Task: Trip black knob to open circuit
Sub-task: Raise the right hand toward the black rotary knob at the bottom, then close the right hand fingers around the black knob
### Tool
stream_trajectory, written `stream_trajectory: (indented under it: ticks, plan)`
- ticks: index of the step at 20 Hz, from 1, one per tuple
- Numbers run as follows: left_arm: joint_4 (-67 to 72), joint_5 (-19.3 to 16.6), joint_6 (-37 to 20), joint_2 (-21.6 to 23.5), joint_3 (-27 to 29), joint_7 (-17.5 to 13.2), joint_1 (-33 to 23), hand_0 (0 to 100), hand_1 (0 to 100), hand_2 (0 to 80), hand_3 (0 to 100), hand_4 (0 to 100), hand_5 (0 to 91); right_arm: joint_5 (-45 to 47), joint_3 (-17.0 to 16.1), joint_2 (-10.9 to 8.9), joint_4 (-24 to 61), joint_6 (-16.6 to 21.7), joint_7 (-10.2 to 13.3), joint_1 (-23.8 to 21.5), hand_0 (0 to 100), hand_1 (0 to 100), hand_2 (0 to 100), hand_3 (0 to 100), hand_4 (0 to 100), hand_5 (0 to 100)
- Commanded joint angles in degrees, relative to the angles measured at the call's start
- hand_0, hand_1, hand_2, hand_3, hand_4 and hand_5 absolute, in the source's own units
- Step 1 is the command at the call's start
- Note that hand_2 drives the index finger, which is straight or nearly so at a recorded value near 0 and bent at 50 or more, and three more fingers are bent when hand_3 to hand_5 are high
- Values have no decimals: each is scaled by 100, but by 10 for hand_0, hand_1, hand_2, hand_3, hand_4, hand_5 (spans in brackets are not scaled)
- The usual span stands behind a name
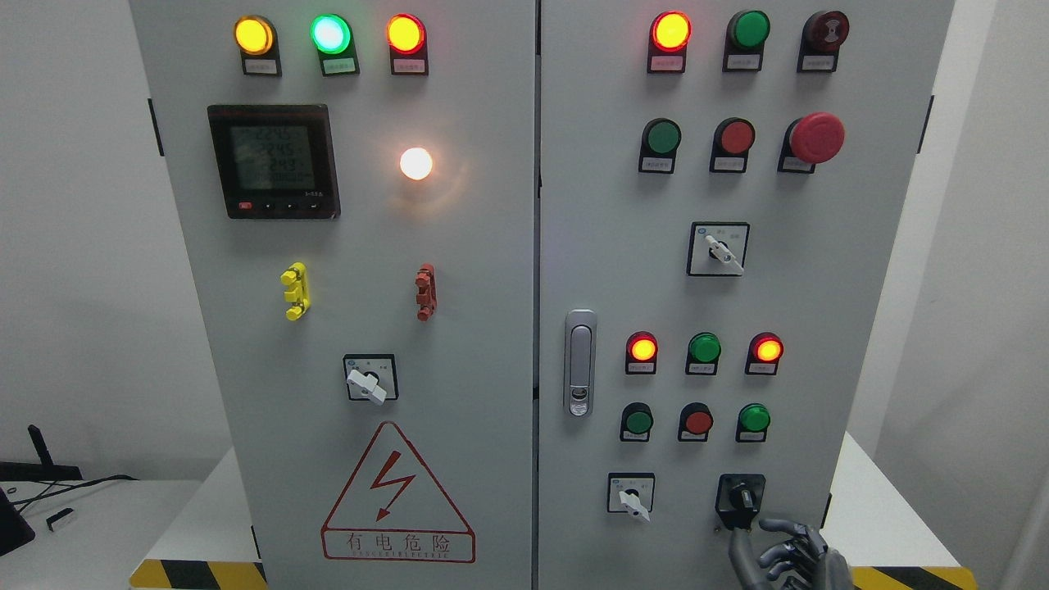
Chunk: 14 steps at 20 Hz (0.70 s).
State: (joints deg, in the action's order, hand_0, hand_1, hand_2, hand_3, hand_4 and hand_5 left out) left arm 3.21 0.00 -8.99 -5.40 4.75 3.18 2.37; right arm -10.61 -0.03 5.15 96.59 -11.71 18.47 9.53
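Just above the fingertips (742, 537) of the right hand (787, 557), the black knob (742, 496) is sitting in its black square housing at the lower right of the right-hand cabinet door (606, 205). Its handle is standing with the long axis close to vertical, the upper end leaning slightly toward the left of the hand. The right hand is coming in from the bottom edge, right of centre, and is resting below the knob housing with the grey fingers loosely curled and slightly apart, holding nothing; one raised finger is reaching up to the lower edge of the housing, though whether it is touching cannot be determined. To the left of the fingers, a white rotary switch (632, 498) is pointing down and to the right. Above the fingers, a row of three small push buttons (697, 421) is showing green, red and green, and above that a row of three indicator lamps (705, 348) is showing two lit red and one green unlit. Well up and left of the hand, the silver door handle (579, 360) is standing upright.
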Motion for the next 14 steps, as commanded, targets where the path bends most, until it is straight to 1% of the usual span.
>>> stream_trajectory:
  ticks: [1,4,14]
  plan:
    - [5,-176,3,-5,0,-2,0,120,389,0,0,0,0,-37,-120,3,-61,-15,-1,75,250,754,439,778,847,977]
    - [5,-176,3,-5,0,-2,0,120,389,0,0,0,0,-108,-129,12,-87,-94,-1,136,247,757,440,777,846,977]
    - [5,-176,3,4,0,-2,0,120,389,0,0,0,0,-108,-111,3,-123,-103,-1,180,241,754,459,779,845,977]
